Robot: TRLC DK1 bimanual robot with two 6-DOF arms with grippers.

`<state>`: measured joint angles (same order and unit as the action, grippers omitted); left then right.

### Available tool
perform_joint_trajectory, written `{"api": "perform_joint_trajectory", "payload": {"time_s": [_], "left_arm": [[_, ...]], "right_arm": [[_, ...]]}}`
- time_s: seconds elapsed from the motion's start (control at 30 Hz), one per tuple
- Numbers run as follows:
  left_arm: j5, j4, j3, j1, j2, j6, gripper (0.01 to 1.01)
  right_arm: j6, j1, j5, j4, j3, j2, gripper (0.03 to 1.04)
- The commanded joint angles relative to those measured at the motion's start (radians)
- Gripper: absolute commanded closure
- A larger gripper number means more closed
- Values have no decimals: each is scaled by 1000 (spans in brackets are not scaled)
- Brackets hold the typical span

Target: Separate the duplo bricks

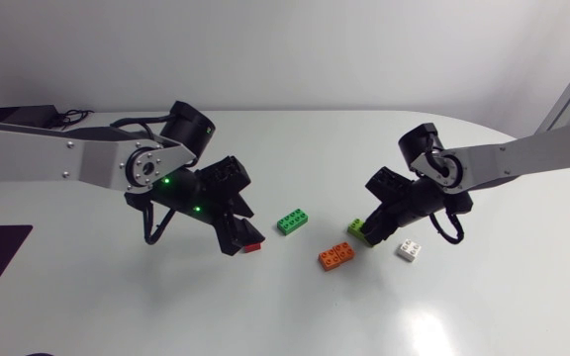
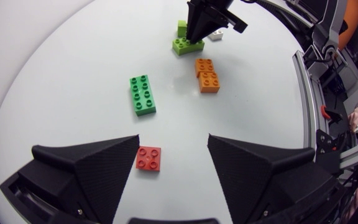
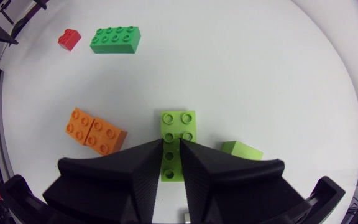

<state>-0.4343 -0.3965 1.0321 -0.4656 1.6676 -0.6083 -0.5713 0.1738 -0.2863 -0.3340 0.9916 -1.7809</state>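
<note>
Right end effector (image 3: 171, 146) nearly shut just above lime brick (image 3: 179, 124); left end effector (image 2: 173, 140) apart above red brick (image 2: 148, 158); a later off-centre grip could let lime brick pivot loose.

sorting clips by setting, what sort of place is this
Probably a robotics lab bench: a white table, left arm and right arm at its sides, a loose green brick, the right gripper nearly shut above a lime brick.

Red brick (image 2: 148, 158) sat below the left end effector (image 2: 173, 140) tips; ahead was open table (image 2: 73, 74), then a green brick (image 2: 143, 95) and orange bricks (image 2: 207, 74).
</note>
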Motion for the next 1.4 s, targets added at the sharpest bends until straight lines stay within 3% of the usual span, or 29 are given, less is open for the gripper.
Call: {"api": "perform_joint_trajectory", "payload": {"time_s": [0.0,0.37,0.6,0.8,0.93,1.0,1.07,1.13,1.2,1.37], "left_arm": [[-7,-8,-3,-13,-6,19,259],[-6,-10,-3,-18,-8,25,259],[-6,-39,-4,-15,-60,31,257],[0,-81,-27,5,-187,61,256],[31,-79,-63,44,-282,88,197],[54,-64,-92,67,-336,110,149],[63,-39,-124,94,-385,137,89],[83,-10,-162,117,-430,162,44],[106,18,-199,136,-476,194,43],[243,88,-284,150,-582,254,44]], "right_arm": [[-33,-19,-7,12,-27,-40,811],[-62,-83,-30,4,28,-78,810],[-15,-10,-60,-45,-10,101,810],[90,52,-63,-109,-50,345,810],[140,43,-60,-106,-82,468,802],[143,15,-54,-102,-113,525,730],[151,-10,-51,-91,-149,575,570],[160,-33,-48,-77,-188,624,359],[171,-66,-47,-50,-228,676,69],[174,-132,-42,-30,-295,776,59]]}}
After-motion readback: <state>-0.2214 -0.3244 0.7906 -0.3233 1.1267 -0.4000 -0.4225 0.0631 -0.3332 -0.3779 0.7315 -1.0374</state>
